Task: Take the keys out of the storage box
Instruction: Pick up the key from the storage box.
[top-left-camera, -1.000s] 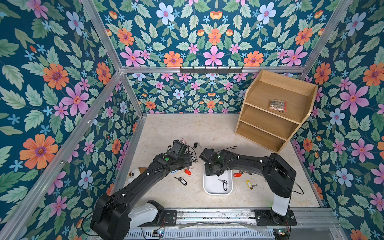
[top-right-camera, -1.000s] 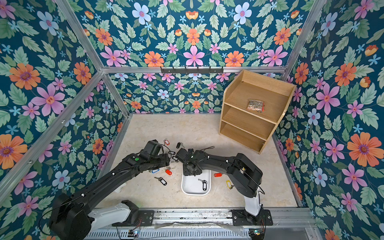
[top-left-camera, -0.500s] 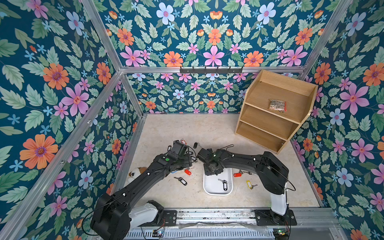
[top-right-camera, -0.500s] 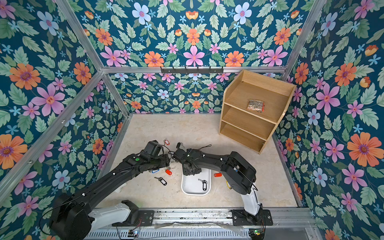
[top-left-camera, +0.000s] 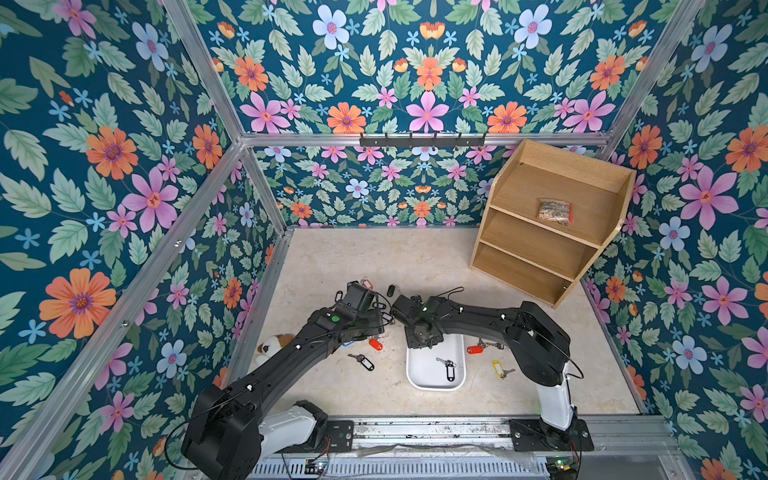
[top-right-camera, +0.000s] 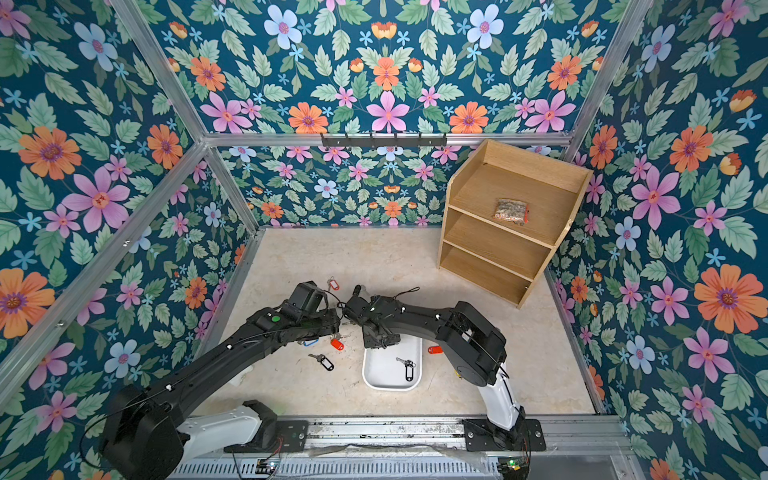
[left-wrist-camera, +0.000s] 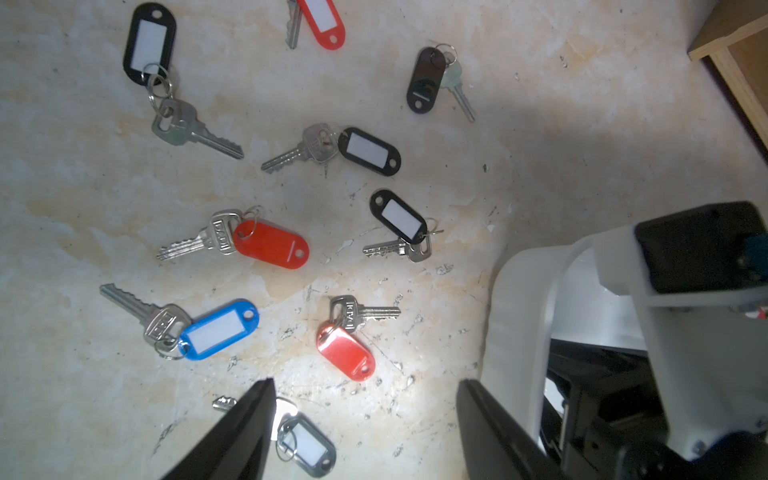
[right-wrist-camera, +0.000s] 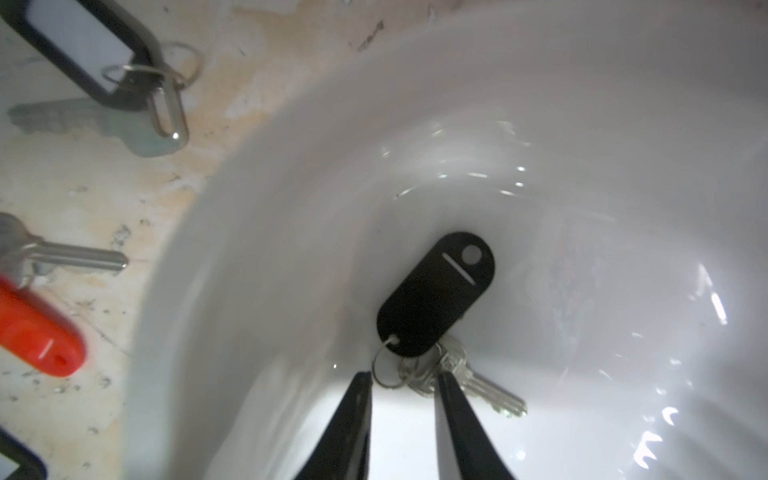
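Right end effector (right-wrist-camera: 403, 376) reaches into the storage box (right-wrist-camera: 291, 166), which sits at the near middle of the table (left-wrist-camera: 561, 145). Its jaws stand narrow either side of the ring of one of the two keys (right-wrist-camera: 436, 295) lying there, both black-tagged; whether they pinch it I cannot tell. Left end effector (left-wrist-camera: 365, 386) gapes wide above nine keys (left-wrist-camera: 270, 245) left of the box: three red tags, one blue, five dark; stamped letters too blurred to read

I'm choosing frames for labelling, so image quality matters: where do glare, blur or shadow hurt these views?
Right wrist view: glare streaks on the storage box wall; the black-tagged key inside is sharp, the keys outside it soft. Left wrist view: keys crisp, a shadow darkens the tabletop toward the wooden shelf. Top views: evenly lit, keys tiny.
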